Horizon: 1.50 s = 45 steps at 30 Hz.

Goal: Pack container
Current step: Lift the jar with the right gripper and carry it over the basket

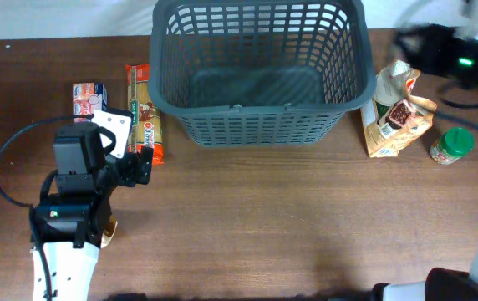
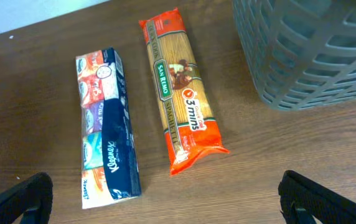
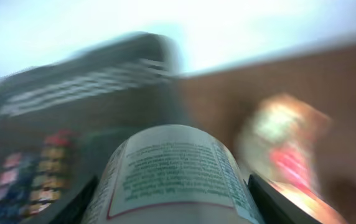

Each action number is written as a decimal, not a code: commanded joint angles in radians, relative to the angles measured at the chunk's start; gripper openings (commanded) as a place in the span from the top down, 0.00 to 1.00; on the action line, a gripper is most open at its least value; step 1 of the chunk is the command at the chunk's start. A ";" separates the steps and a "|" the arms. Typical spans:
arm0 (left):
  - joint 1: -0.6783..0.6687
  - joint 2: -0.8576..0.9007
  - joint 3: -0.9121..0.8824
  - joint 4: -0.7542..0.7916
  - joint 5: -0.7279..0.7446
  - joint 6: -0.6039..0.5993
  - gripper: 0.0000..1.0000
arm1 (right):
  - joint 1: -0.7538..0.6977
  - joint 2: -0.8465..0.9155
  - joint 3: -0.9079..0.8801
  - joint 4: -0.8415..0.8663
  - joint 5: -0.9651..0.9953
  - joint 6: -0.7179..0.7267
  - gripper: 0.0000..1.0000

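Bottle is sitting clamped in the right gripper; left gripper is hovering spread apart over tissues and spaghetti lying beside the basket on the counter.

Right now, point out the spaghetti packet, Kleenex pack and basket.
spaghetti packet point(image 2: 178, 93), left wrist view, middle of label.
Kleenex pack point(image 2: 112, 140), left wrist view, dark blue side.
basket point(image 1: 256, 125), overhead view, near lattice wall.
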 commanded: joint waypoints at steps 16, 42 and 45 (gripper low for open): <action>0.005 0.002 0.012 -0.001 -0.011 0.012 0.01 | 0.504 0.339 0.034 0.242 0.430 0.026 0.96; 0.005 0.002 0.012 -0.001 -0.011 0.012 0.01 | 0.426 0.574 0.033 0.037 0.422 0.158 0.96; 0.005 0.002 0.012 -0.001 -0.011 0.012 0.01 | 0.427 0.582 0.033 0.002 0.422 0.166 0.96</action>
